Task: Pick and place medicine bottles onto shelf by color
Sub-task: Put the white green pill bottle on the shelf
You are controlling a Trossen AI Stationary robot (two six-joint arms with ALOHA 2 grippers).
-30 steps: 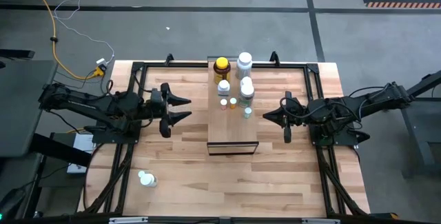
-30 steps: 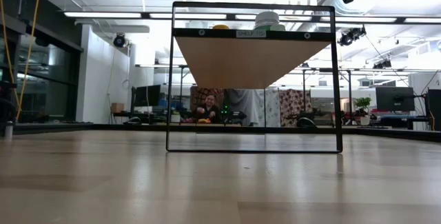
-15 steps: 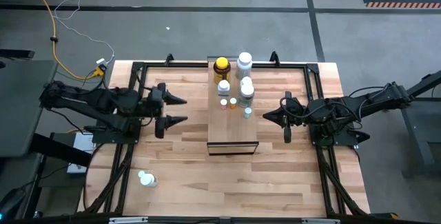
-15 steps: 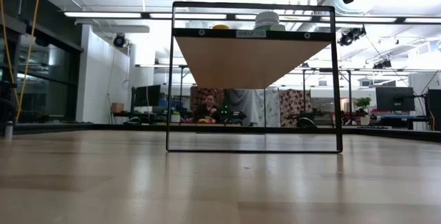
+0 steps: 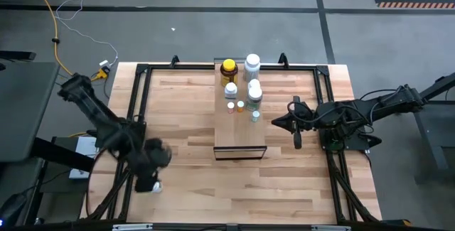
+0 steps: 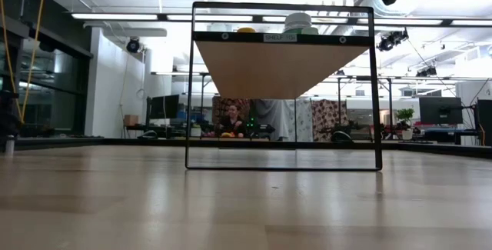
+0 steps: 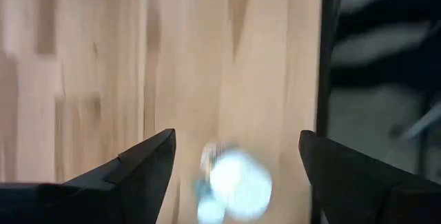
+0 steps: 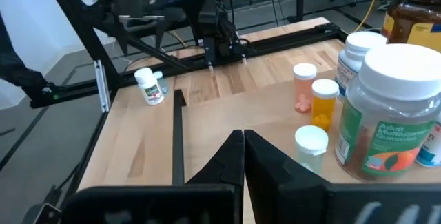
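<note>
Fingers (image 7: 148,162) spread wide over my small white bottle (image 7: 234,182). It looks light and slippery; I'd squeeze its round middle.

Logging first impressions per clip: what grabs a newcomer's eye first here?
The left gripper, open, hangs over a white bottle and a small teal one near the table's front-left corner. Eight more bottles cluster at the far end of the shelf mid-table, while the right gripper waits shut beside it.
</note>
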